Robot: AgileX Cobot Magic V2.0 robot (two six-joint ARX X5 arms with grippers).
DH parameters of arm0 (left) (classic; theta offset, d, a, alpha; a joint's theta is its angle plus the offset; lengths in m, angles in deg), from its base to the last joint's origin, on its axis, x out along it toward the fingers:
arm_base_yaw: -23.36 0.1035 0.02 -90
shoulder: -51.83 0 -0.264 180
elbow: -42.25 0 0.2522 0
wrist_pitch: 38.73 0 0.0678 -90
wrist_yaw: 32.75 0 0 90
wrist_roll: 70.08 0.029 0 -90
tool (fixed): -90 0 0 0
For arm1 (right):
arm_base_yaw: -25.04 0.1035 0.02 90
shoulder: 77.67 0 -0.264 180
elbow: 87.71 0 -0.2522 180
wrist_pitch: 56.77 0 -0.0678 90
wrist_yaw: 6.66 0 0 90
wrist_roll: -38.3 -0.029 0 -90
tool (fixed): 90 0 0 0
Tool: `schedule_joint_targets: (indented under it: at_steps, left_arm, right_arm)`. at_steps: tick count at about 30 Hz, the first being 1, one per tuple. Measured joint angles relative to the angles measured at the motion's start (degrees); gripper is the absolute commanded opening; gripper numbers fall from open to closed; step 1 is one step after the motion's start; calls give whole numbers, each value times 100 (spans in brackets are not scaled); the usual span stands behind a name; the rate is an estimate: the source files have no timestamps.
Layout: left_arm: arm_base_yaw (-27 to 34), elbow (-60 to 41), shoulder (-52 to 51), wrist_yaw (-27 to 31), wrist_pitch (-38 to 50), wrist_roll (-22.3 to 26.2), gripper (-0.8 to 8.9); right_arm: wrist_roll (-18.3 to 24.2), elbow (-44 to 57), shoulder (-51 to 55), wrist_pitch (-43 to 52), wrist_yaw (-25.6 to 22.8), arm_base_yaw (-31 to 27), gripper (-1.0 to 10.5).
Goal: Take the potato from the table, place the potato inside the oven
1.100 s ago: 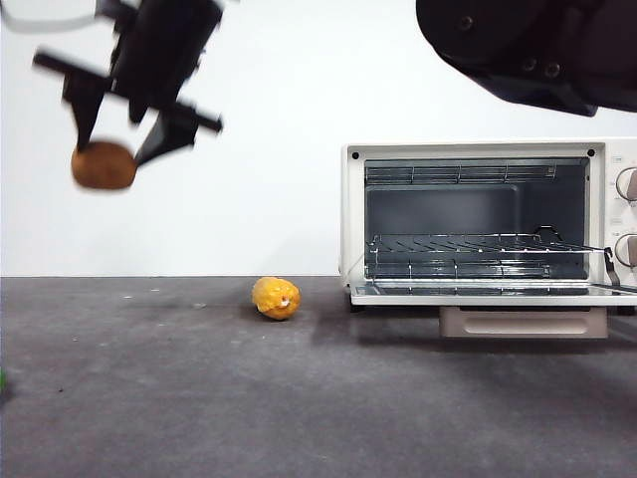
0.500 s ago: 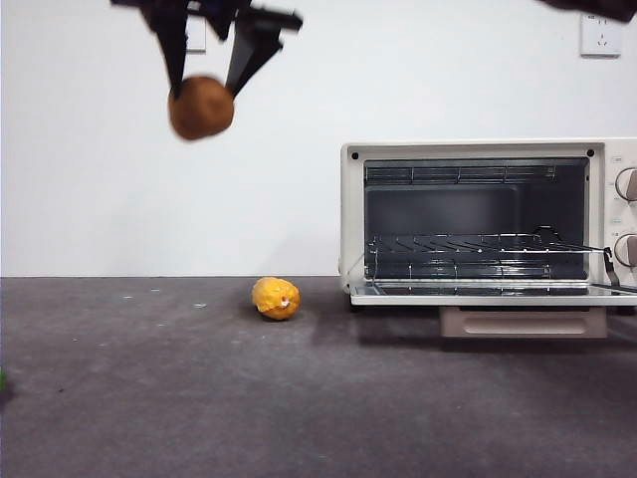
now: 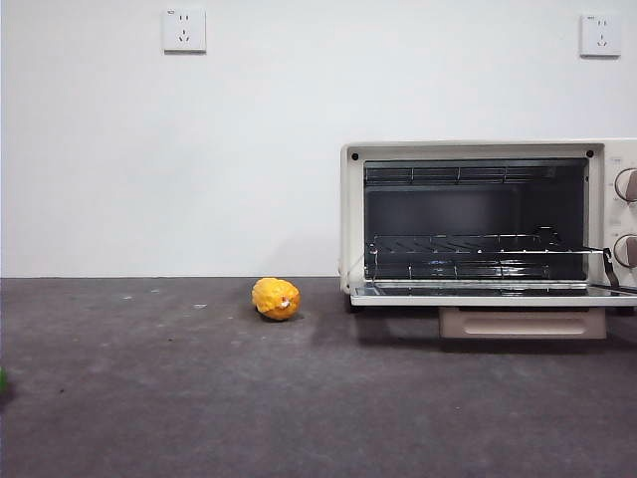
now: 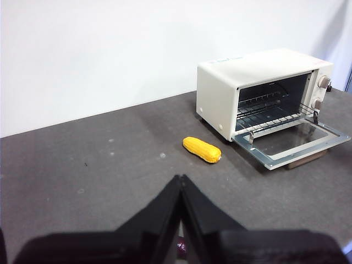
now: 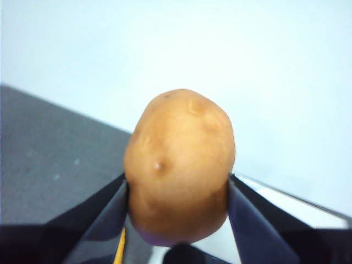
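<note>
One potato [image 5: 179, 168]. One oven [image 3: 485, 224] and one corn cob [image 3: 276, 298] beside it. Two wall sockets [image 3: 184, 30] above the oven.

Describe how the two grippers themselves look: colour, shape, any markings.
Both are matte black. The left gripper shows two flat, wedge-shaped jaws tapering to a point from a broad black base. The right gripper shows smooth, angular black jaws with flat inner faces. No cables, labels or markings show on either.

potato [image 5: 179, 168]: smooth, dull brown skin with tiny dents
table [image 3: 149, 398]: dark grey, dull, a bit speckled
oven [image 3: 350, 219]: smooth cream shell, thin shiny metal wire rack inside
corn cob [image 3: 276, 298]: bumpy yellow
</note>
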Motion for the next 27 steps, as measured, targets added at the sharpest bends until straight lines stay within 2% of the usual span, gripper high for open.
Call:
schedule_joint_targets:
  at_steps: [4, 10, 15, 18, 20, 27]
  left_arm:
    - [-24, -144, 0, 0, 2, -2, -8]
    - [-197, -492, 0, 0, 0, -155, -8]
    - [-476, -813, 0, 94, 2, -393, -8]
    - [-651, -949, 0, 173, 0, -614, -8]
    - [-787, -1001, 0, 247, 0, -791, -8]
    - [-1110, -1005, 0, 444, 2, -1261, -8]
  right_arm:
    - [133, 822, 942, -2, -446, 96, 156]
    - [13, 2752, 2496, 0, -323, 98, 156]
    - [-411, 4686, 4009, 0, -317, 98, 155]
    - [-717, 5862, 4883, 0, -529, 98, 156]
    - [-979, 6653, 5425, 0, -715, 92, 155]
    - [-1952, 8911, 6824, -2, -850, 94, 154]
